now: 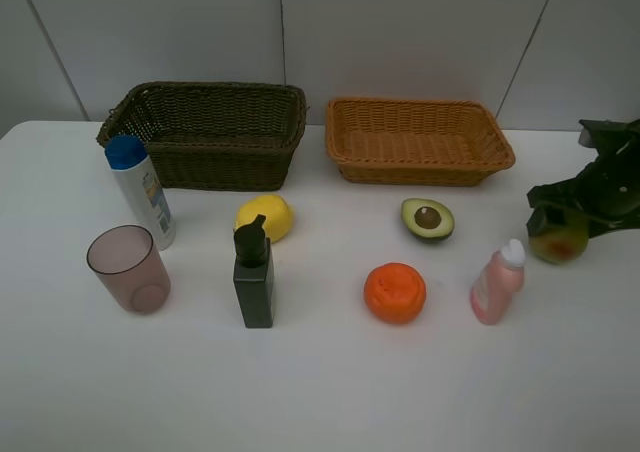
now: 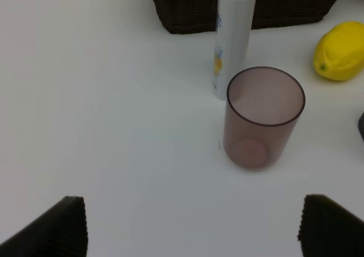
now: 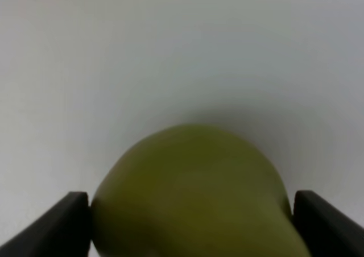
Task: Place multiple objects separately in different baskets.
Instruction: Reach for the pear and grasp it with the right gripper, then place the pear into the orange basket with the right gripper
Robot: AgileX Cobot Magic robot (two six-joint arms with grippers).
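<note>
My right gripper (image 1: pixel 560 230) is shut on the green-red pear (image 1: pixel 557 244) at the table's right edge; in the right wrist view its two fingers press both sides of the pear (image 3: pixel 193 189). My left gripper (image 2: pixel 196 228) stands open over bare table, short of the translucent pinkish cup (image 2: pixel 263 117). On the table lie the white blue-capped bottle (image 1: pixel 140 192), cup (image 1: pixel 128 267), lemon (image 1: pixel 265 215), dark pump bottle (image 1: pixel 253 277), avocado half (image 1: pixel 428 218), orange (image 1: pixel 394 292) and pink bottle (image 1: pixel 497 282). The dark basket (image 1: pixel 200 92) and the light tan basket (image 1: pixel 420 104) hold nothing.
Both baskets stand side by side at the back against a grey wall. The white bottle (image 2: pixel 233 41) stands just behind the cup, close to the dark basket (image 2: pixel 187 12), and the lemon (image 2: pixel 340 50) lies to its side. White tabletop (image 1: pixel 320 392) spreads in front.
</note>
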